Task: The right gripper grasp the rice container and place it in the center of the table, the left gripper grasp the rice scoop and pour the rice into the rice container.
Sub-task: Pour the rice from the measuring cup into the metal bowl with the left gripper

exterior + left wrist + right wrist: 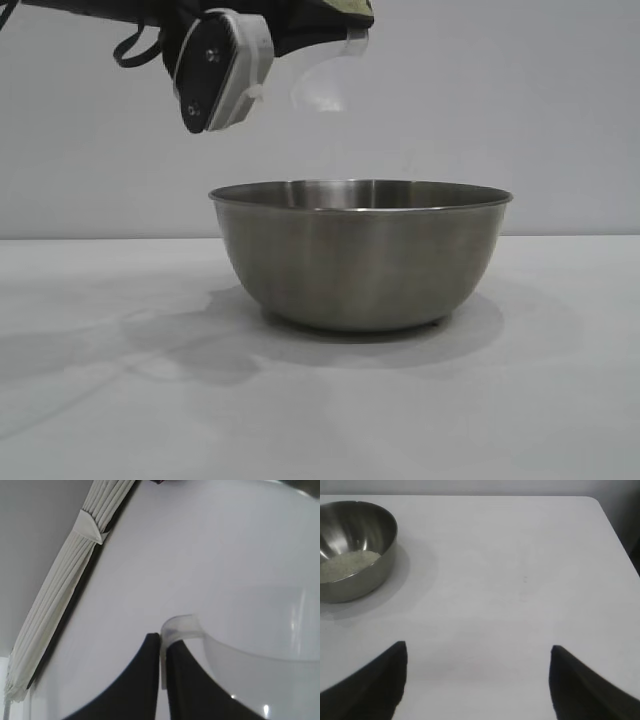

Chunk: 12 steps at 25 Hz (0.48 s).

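Observation:
The rice container (360, 255), a large steel bowl, stands on the white table (100, 400) in the middle of the exterior view. Rice (347, 565) lies in a heap on its bottom. Above its left rim hangs the rice scoop (325, 85), a clear plastic cup, tilted. My left gripper (161, 641) is shut on the scoop's thin handle (181, 626), and no grains show in the scoop (250, 665). My right gripper (477, 650) stands open over bare table, well apart from the rice container (357, 550), with nothing between its fingers.
A white wrist camera housing (225, 70) on the left arm hangs at the top left above the bowl. A plain grey wall stands behind the table's far side. The table's rounded corner (600, 505) and edge lie beyond the right gripper.

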Tool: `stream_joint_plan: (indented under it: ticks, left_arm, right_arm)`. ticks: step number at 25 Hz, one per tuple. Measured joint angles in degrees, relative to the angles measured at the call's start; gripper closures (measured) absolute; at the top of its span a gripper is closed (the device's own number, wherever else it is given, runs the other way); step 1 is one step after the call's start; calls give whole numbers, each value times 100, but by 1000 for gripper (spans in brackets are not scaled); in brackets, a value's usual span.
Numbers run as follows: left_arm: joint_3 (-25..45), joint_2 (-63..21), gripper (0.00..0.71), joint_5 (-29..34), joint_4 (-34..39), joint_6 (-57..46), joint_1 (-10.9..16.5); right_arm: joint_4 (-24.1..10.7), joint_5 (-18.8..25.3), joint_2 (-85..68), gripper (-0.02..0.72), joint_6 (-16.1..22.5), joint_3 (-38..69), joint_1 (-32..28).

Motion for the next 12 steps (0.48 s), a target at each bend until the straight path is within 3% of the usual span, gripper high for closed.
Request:
stream_joint_plan:
  ticks: [6, 12]
  left_arm:
    - [0, 0, 710, 0, -182, -2825, 0]
    - [0, 0, 710, -142, -1166, -5297, 0]
  right_arm:
    - [0, 0, 0, 202, 0, 0, 0]
    - [0, 0, 0, 202, 0, 0, 0]
